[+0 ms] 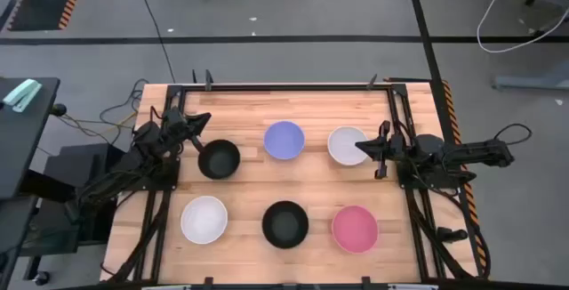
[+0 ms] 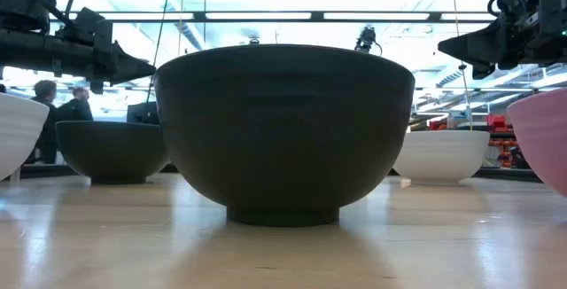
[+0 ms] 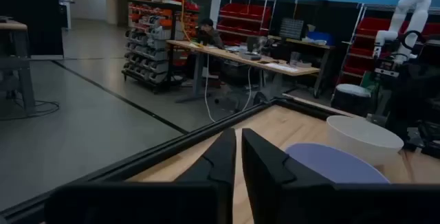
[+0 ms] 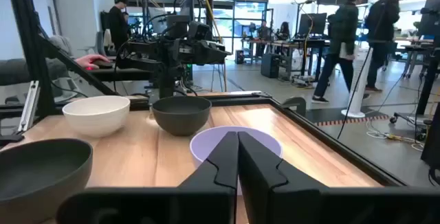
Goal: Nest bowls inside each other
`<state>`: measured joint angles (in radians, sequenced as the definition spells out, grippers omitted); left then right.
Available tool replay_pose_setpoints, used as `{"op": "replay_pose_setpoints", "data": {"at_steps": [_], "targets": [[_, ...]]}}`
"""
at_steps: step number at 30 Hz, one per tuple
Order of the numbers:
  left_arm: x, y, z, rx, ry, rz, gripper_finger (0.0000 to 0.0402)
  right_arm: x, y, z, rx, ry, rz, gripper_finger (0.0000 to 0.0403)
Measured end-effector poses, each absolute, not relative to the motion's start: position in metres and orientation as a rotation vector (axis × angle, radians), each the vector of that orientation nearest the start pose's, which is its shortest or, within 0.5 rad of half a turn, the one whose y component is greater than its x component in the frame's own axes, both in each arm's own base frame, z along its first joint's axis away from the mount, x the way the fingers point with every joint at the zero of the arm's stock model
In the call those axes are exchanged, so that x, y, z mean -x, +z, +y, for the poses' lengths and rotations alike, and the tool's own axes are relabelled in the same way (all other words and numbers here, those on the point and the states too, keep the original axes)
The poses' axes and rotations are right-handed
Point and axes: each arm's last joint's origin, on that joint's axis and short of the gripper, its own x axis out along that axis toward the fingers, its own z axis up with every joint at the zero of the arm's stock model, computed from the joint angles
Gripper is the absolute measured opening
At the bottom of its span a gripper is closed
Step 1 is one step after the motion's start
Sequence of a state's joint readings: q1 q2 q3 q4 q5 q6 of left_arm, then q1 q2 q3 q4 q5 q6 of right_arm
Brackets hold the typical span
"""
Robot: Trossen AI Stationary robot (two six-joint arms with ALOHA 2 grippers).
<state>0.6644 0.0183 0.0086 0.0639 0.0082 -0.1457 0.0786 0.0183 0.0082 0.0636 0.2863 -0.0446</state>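
High view: the wooden table [image 1: 249, 197] fills the middle of the frame, framed by dark rails, with grey floor all round. The two arms sit over its side edges, the left one at middle left, the right one at middle right.

Six bowls stand on it in two rows of three, none nested, each apart from its neighbours with bare wood between. Upper row, left to right: a black bowl [image 1: 219, 159], a lavender-blue bowl [image 1: 284, 140], a white bowl [image 1: 347, 146]. Lower row: a white bowl [image 1: 204, 218], a black bowl [image 1: 285, 224], a pink bowl [image 1: 356, 229]. That makes two black, two white, one lavender-blue, one pink.

The left gripper [image 1: 201, 124] hangs just beside the upper black bowl's upper-left rim, its jaws together, as its wrist view shows. The right gripper [image 1: 362, 146] reaches over the right edge of the upper white bowl, jaws likewise together; whether it touches the rim I cannot tell.

In the low view the lower black bowl [image 2: 283, 134] fills the centre and hides the lavender-blue bowl behind it; the lower white bowl and the pink bowl are cut off at the left and right frame edges.
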Motion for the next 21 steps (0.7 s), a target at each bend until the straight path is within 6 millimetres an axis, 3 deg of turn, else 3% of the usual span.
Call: {"op": "replay_pose_setpoints", "data": {"at_steps": [21], "targets": [[-0.0774, 0.1712, 0.0603, 0.122, 0.650, -0.100, 0.0029, -0.0974, 0.1710, -0.0005, 0.034, -0.209, -0.049, 0.0016]]}}
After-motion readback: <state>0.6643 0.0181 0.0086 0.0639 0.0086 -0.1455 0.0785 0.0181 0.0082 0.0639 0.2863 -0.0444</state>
